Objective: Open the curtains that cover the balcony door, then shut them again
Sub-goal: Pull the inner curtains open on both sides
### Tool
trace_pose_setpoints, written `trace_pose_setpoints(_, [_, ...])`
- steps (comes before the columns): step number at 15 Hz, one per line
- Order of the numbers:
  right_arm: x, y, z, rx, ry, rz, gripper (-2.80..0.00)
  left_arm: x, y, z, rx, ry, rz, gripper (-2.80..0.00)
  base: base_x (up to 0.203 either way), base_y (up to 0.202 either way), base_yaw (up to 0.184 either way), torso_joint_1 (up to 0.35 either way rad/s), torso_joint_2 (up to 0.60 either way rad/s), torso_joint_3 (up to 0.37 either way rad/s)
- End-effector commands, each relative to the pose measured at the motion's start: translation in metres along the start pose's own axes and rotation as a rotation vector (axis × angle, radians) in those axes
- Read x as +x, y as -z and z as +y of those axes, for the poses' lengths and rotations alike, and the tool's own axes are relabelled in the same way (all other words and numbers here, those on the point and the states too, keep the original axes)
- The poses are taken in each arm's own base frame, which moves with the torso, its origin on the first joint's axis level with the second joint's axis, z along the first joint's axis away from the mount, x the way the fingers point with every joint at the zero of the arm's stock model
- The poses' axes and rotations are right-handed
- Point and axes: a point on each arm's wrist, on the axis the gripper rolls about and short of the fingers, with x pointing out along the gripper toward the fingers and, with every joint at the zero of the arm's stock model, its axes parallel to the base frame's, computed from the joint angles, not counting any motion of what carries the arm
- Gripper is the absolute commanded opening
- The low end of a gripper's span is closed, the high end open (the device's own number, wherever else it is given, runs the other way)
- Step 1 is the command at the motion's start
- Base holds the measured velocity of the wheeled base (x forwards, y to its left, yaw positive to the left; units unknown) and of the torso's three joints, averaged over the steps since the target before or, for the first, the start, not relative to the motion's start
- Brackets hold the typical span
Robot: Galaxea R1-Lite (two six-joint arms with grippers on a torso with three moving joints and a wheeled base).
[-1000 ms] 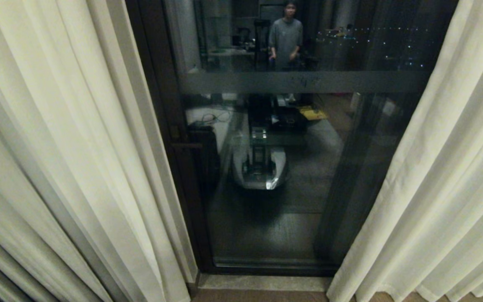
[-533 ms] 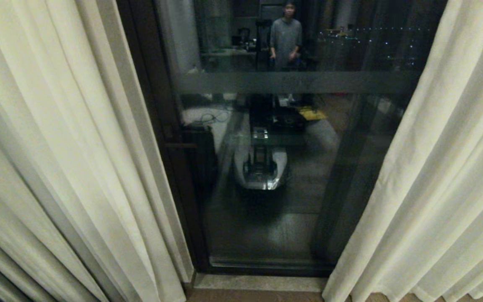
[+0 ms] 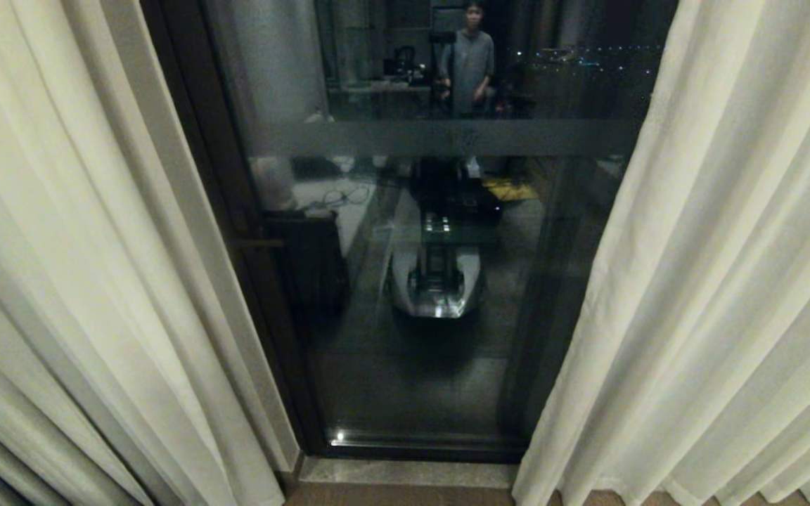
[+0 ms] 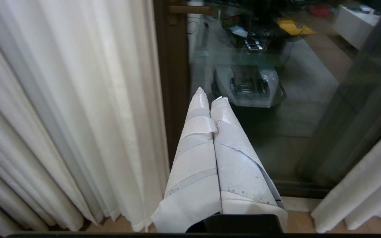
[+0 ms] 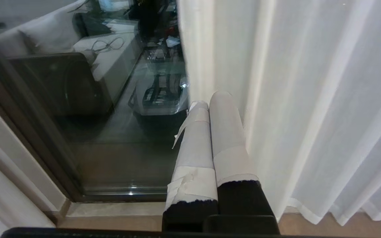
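While neither arm shows up in the head view, both wrist cams have their pincers pointing level and straight forward at the door and curtain.

Left pincer (image 4: 210,98): fingers wrapped in white tape, pressed flat together, nothing between them, not touching anything. In the left wrist view the left curtain panel (image 4: 78,115) hangs just beside it at about 9 o'clock, with the dark door frame (image 4: 174,82) right at the fingertips' 10 o'clock. No contact that I can see.

Right pincer (image 5: 212,99): same deal, taped fingers squeezed together and empty. The right curtain panel (image 5: 293,115) is right up against its 3 o'clock side, close enough that I honestly can't tell if the fabric brushes the finger or not.

Zooming out to the head view: the curtains are parted, one panel (image 3: 81,267) filling the 9 o'clock side, the other (image 3: 721,281) the 3 o'clock side, both hanging in pleats down to the floor. Between them the balcony door (image 3: 391,379) is exposed, dark glass with a frosted band (image 3: 447,137) across at around 12 o'clock. The pale stone threshold (image 3: 405,472) sits at 6 o'clock. The glass reflects the robot's base (image 3: 436,284) and a person (image 3: 468,63) standing far back in the room.
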Motion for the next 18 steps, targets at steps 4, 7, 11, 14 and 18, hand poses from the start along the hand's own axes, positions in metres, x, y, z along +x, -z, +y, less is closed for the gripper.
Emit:
trace_pose_setpoints(4, [0.0000, -0.0001, 0.0000, 0.000, 0.000, 0.000, -2.80, -0.0001, -0.0003, 0.0000, 0.000, 0.000, -0.005, -2.80, 0.000, -0.185, 0.002, 0.003, 0.00, 0.001])
trace_pose_setpoints(7, [0.0000, -0.0001, 0.0000, 0.000, 0.000, 0.000, -2.80, -0.0001, -0.0003, 0.0000, 0.000, -0.001, -0.005, -2.80, 0.000, -0.186, 0.001, 0.002, 0.01, 0.001])
trace_pose_setpoints(11, [0.0000, -0.0001, 0.0000, 0.000, 0.000, 0.000, -2.80, -0.0001, -0.0001, 0.0000, 0.001, -0.001, -0.005, -2.80, 0.000, -0.133, 0.002, 0.001, 0.00, 0.001])
trace_pose_setpoints(14, [0.0000, -0.0001, 0.0000, 0.000, 0.000, 0.000, -2.80, 0.0000, 0.0001, 0.0000, 0.000, -0.001, -0.004, -2.80, 0.000, 0.000, 0.000, 0.000, 0.00, 0.000])
trace_pose_setpoints(18, [0.0000, -0.0001, 0.0000, 0.000, 0.000, 0.000, -2.80, 0.0000, 0.0001, 0.0000, 0.000, -0.001, -0.004, -2.80, 0.000, 0.000, 0.000, 0.000, 0.00, 0.000])
